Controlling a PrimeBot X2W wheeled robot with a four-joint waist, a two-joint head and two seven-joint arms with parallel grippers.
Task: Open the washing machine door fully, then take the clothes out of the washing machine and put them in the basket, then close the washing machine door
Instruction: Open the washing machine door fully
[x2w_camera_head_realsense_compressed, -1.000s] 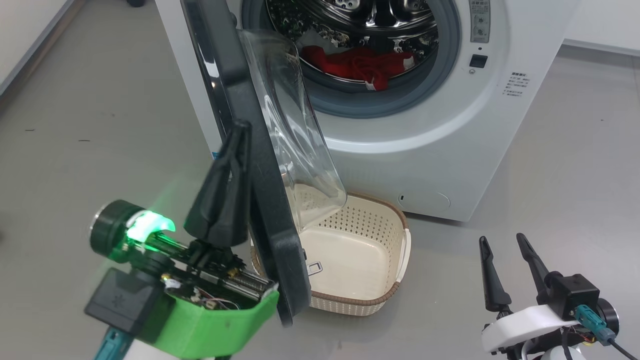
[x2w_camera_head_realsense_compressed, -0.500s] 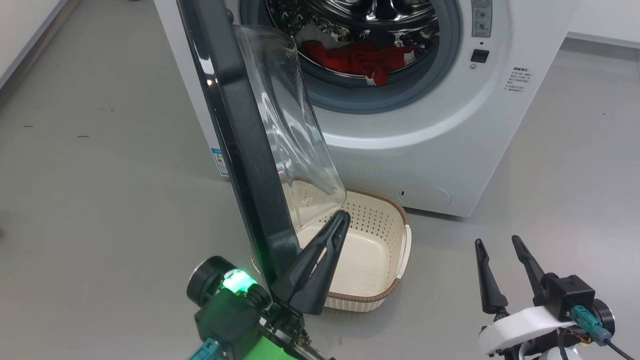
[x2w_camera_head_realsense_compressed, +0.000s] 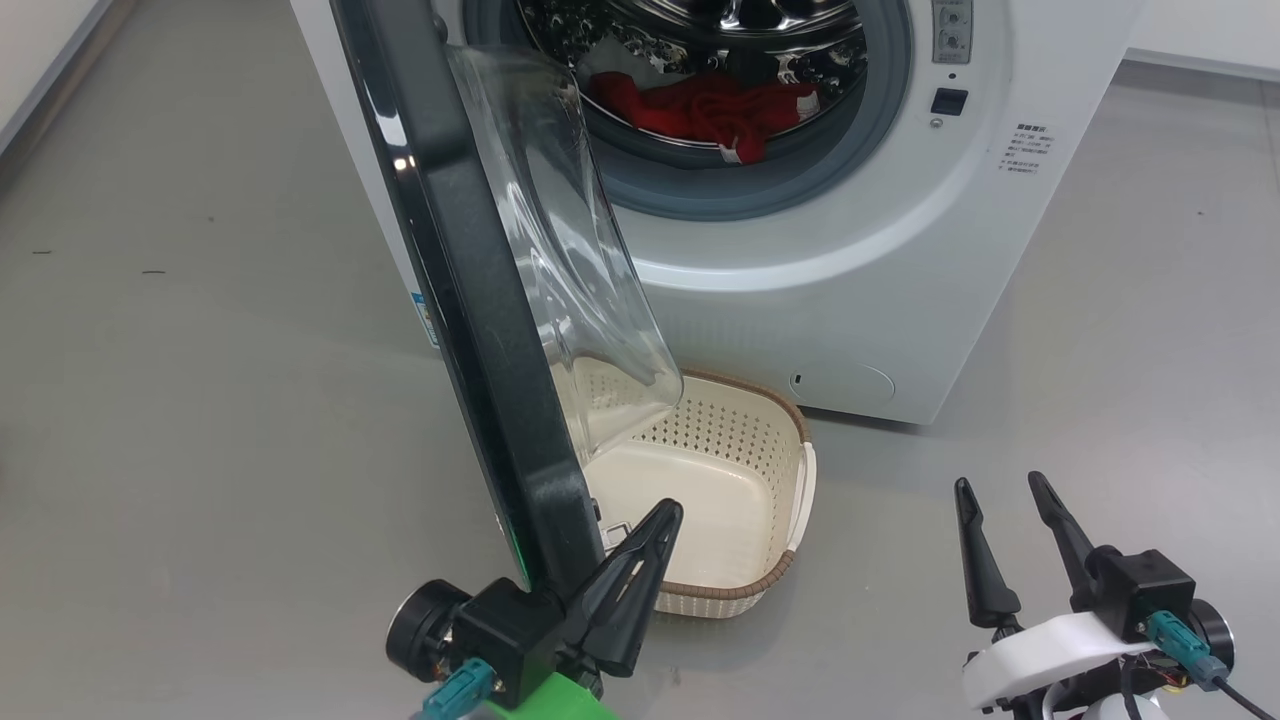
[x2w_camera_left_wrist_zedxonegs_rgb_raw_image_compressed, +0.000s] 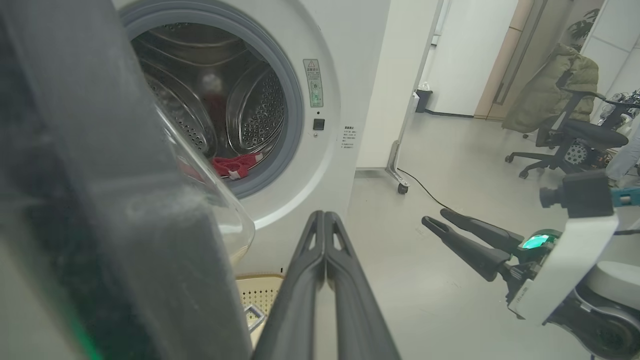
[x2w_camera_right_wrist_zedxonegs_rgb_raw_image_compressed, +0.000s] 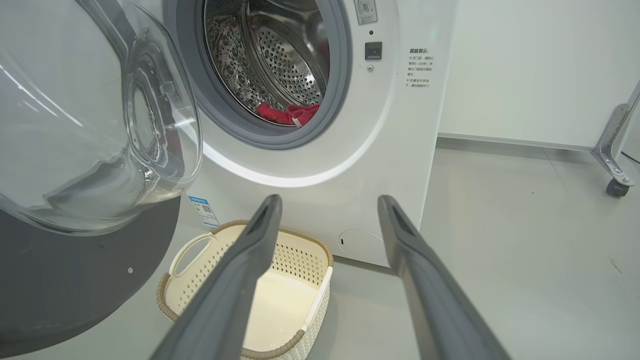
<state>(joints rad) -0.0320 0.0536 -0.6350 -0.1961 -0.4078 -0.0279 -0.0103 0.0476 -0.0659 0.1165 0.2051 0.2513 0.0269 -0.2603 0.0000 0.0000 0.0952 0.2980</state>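
Grey smooth floor (x2w_camera_head_realsense_compressed: 180, 330) fills the head view; white walls and an office chair draped with an olive jacket (x2w_camera_left_wrist_zedxonegs_rgb_raw_image_compressed: 560, 95) sit at 2 o'clock in the left wrist view. Big white box-shaped front-loading washing machine (x2w_camera_head_realsense_compressed: 830, 260) stands at 12 o'clock in the head view, with its perforated steel drum (x2w_camera_right_wrist_zedxonegs_rgb_raw_image_compressed: 290, 65) and grey rubber seal (x2w_camera_head_realsense_compressed: 760, 195) exposed. Large round glossy black washing machine door (x2w_camera_head_realsense_compressed: 470, 300) stands swung out, seen nearly edge-on, running from 11 o'clock down to 6 o'clock. Its clear bulging glass bowl window (x2w_camera_head_realsense_compressed: 570, 230) faces the drum side at 3 o'clock. Bright red soft fabric clothes (x2w_camera_head_realsense_compressed: 710, 105) lie heaped on the drum floor just behind the seal, and a small white tag (x2w_camera_head_realsense_compressed: 730, 153) hangs at the 6 o'clock edge of the heap. Small cream plastic basket with perforated sides and a brown woven-look rim (x2w_camera_head_realsense_compressed: 735, 592) sits on the floor just in front of the machine, at 6 o'clock from the drum opening. It is partly under the bowl window, and no clothes are in it. Left gripper (x2w_camera_head_realsense_compressed: 662, 512) is at 6 o'clock, with its two dark fingers pressed together and nothing between them. Its tips point toward 1 o'clock, just beside the door's lower edge on the basket side; I cannot tell whether they touch the door. Right gripper (x2w_camera_head_realsense_compressed: 1000, 484) is at 4 o'clock, well apart from the machine. Its fingers are spread with nothing between them and point toward 12 o'clock. In the right wrist view they frame the basket and the machine's lower front panel.
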